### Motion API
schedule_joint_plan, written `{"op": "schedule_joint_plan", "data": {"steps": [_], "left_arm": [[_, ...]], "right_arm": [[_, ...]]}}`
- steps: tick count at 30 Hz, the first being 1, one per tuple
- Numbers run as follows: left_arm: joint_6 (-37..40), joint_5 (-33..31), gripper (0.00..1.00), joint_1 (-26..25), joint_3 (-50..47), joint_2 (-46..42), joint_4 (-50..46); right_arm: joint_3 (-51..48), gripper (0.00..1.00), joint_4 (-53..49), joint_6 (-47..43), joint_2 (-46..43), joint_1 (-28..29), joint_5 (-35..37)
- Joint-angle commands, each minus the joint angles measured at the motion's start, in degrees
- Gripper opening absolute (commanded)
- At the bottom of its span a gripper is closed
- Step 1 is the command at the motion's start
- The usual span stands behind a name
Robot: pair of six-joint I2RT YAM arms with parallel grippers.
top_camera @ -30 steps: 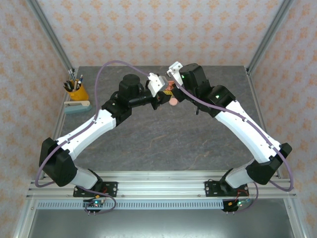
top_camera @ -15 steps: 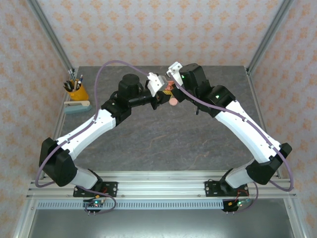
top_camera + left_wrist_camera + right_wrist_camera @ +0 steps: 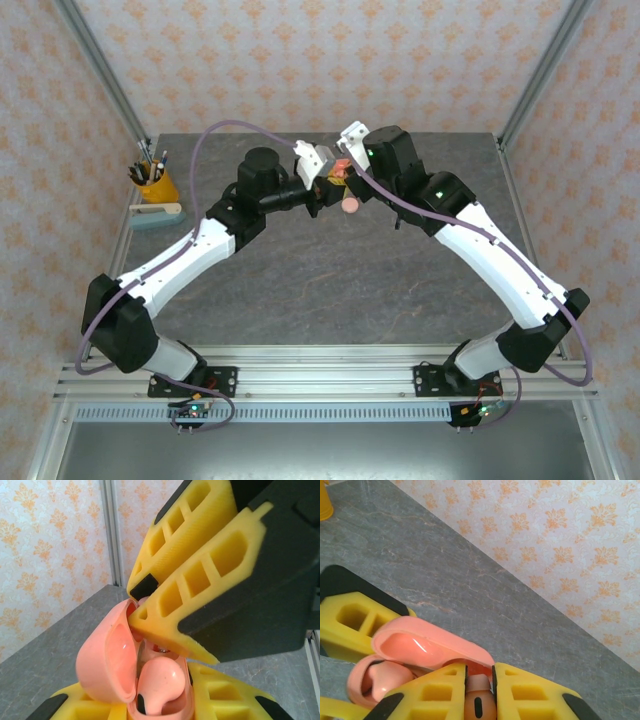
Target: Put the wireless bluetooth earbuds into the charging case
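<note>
**Right gripper brings an earbud to the open case held by the left**

The left gripper point(image 3: 160, 702) is clamped on a pink charging case point(image 3: 100, 665), one yellow finger on each side of the base, holding it above the grey table point(image 3: 300, 290). The case's lid point(image 3: 430, 642) is swung open. It stands up on the left of the left wrist view and arches over the base in the right wrist view.

One pale-pink earbud point(image 3: 159, 677) sits in the base, between the left gripper's fingers and just beneath the lid.

The right gripper point(image 3: 479, 671) comes in from the far side, with its yellow fingertips point(image 3: 150, 622) at the mouth of the case, against the lid's inner edge. Its fingers are almost together, and a second earbud point(image 3: 479, 702) fills the narrow gap between them. This one shows a small dark slot on its face.

From overhead, the two grippers meet tip to tip over the far half of the table. A pink rounded object point(image 3: 350, 205) lies on the table just near of them. A yellow pen cup point(image 3: 157, 186) stands well off to the left gripper's left.
</note>
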Motion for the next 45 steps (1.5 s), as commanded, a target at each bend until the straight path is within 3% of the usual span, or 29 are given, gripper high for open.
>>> {"op": "schedule_joint_plan", "data": {"steps": [1,11,23,45], "left_arm": [[-1.7,0.8,0.00,0.2,0.3,0.3,7.7],[-2.6,0.8,0.00,0.2,-0.5,1.0,8.9],[-2.9,0.7,0.00,0.2,-1.1,0.9,9.4],[-2.9,0.3,0.00,0.2,-2.1,0.6,10.0]], "right_arm": [[1.2,0.22,-1.0,0.7,1.1,0.7,-1.4],[4.4,0.37,-0.4,1.3,2.2,0.7,-0.1],[9.0,0.48,0.3,4.6,3.3,0.7,-1.7],[14.9,0.55,0.1,14.9,5.2,-2.7,0.6]]}}
